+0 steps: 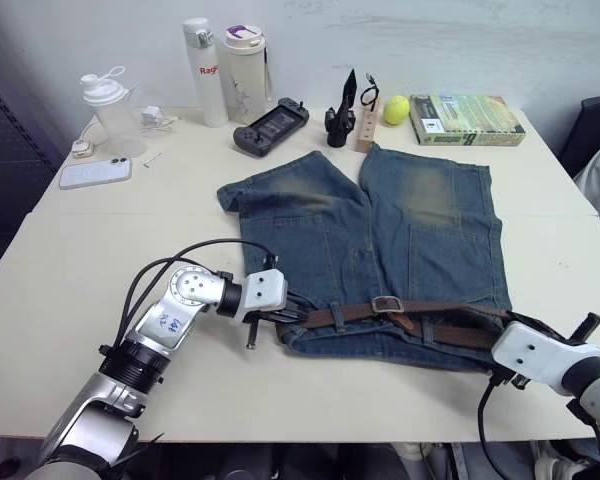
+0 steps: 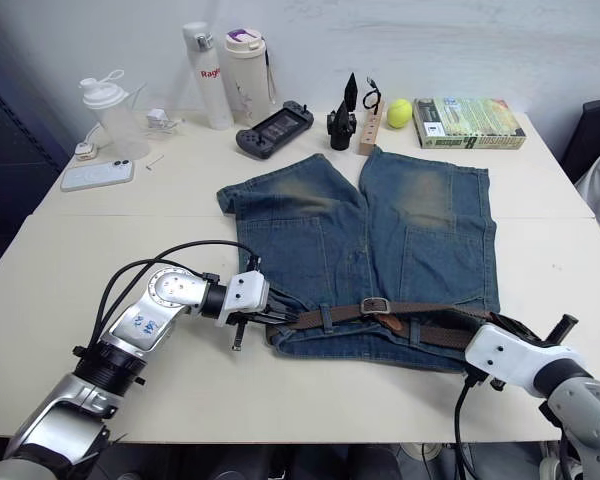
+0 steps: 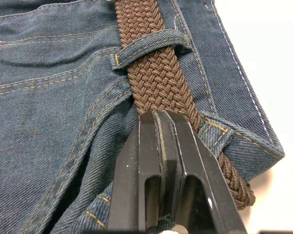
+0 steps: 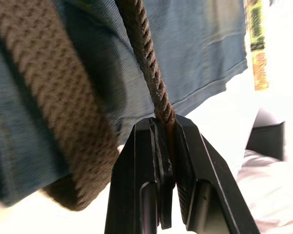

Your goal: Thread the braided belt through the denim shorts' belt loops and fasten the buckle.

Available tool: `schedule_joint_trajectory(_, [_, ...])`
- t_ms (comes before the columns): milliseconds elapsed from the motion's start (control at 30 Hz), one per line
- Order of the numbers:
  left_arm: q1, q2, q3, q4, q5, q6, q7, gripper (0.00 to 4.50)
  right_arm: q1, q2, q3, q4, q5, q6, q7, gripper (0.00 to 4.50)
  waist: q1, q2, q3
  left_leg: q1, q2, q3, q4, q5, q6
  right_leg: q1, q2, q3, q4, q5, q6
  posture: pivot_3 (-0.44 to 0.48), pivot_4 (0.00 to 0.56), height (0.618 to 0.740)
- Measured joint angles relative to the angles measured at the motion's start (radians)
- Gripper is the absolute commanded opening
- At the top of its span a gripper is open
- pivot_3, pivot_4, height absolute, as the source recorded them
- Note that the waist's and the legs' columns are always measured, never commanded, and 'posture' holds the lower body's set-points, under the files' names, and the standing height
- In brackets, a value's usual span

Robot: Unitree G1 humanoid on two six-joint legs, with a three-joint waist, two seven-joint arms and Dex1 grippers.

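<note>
- The step in hand seems to be the late part of the threading: the braided belt already lies along the waistband of the denim shorts and passes under the belt loops.
- The buckle sits near the middle of the waistband, with a smooth brown leather tip just beside it; whether the prong is already in the weave, I cannot tell.
- The left gripper is at the end of the waistband on the robot's left. Its two black fingers are pressed together, with no gap. The tips touch the belt and the denim just past a loop, but if they pinch any cloth, I cannot tell.
- The right gripper is at the opposite end of the waistband. It is clenched on a strand of the braided belt, which it grips by the edge, and the strand runs taut away from it.
- My judgement: the next move calls for pulling the belt even along the waistband, and then working at the buckle. This needs one gripper to release and go to the middle of the waistband.
- The belt is dark brown, tightly woven and flexible. The shorts are faded blue, with tan-worn patches on both legs, and lie flat with the legs pointing away from the waistband.
</note>
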Motion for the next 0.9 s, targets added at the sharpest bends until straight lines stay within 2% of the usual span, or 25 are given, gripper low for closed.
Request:
schedule_joint_trajectory(167, [0.026,0.02,0.051,0.002,-0.024,-0.029,-0.024,0.08,-0.079,-0.024,0.059,0.062,-0.059,-0.11,-0.014,0.0,-0.008,0.001,0.001,0.0,0.001,0.0,-0.001,0.0,0.0,-0.001,0.001,0.0,0.0,0.0,0.0,0.0,0.15,0.724])
schedule_joint_trajectory(467, [0.03,0.033,0.14,0.039,-0.098,0.043,-0.09,0.08,-0.196,0.008,0.1,0.097,-0.048,-0.048,0.039,0.0,-0.015,0.002,0.004,-0.003,0.0,0.0,-0.001,0.001,0.0,-0.003,0.001,-0.002,0.0,0.0,0.0,0.0,0.15,0.724])
schedule_joint_trajectory(533, [0.038,0.037,0.169,0.022,-0.129,0.087,-0.096,0.0,-0.197,0.017,0.112,0.096,-0.041,-0.036,0.055,0.9,-0.017,0.002,0.005,-0.004,0.0,0.0,-0.001,0.001,0.0,-0.003,0.001,-0.002,0.0,0.0,0.0,0.0,0.15,0.724])
schedule_joint_trajectory(600, [0.047,0.044,0.2,-0.023,-0.168,0.14,-0.097,0.0,-0.201,0.032,0.112,0.093,-0.01,0.0,0.081,1.58,-0.02,0.002,0.005,-0.004,0.0,0.0,-0.001,0.001,0.0,-0.003,0.001,-0.002,0.0,0.0,0.0,0.0,0.15,0.724])
schedule_joint_trajectory(633, [0.054,0.05,0.213,-0.049,-0.187,0.162,-0.097,0.0,-0.202,0.038,0.111,0.084,0.012,0.021,0.101,2.11,-0.022,0.002,0.005,-0.004,0.001,-0.001,-0.001,0.001,0.0,-0.003,0.001,-0.002,0.0,0.0,0.0,0.0,0.15,0.724])
schedule_joint_trajectory(667, [0.062,0.059,0.223,-0.072,-0.199,0.18,-0.098,0.0,-0.201,0.042,0.11,0.072,0.035,0.041,0.12,2.42,-0.025,0.002,0.005,-0.004,0.001,-0.001,-0.001,0.001,0.0,-0.003,0.001,-0.002,0.0,0.0,0.0,0.0,0.15,0.724])
schedule_joint_trajectory(800, [0.101,0.079,0.248,-0.133,-0.228,0.231,-0.096,0.0,-0.191,0.041,0.056,0.038,0.105,0.086,0.178,4.47,-0.028,0.002,0.006,-0.003,0.001,-0.001,-0.001,0.001,0.0,-0.003,0.002,-0.002,-0.001,0.0,0.0,0.0,0.15,0.724])
schedule_joint_trajectory(900, [0.132,0.098,0.272,-0.164,-0.236,0.258,-0.088,0.0,-0.187,0.027,0.01,0.03,0.153,0.09,0.22,4.47,-0.028,0.002,0.006,-0.003,0.001,-0.001,-0.002,0.0,0.0,-0.003,0.001,-0.002,-0.001,0.0,0.0,0.0,0.15,0.724])
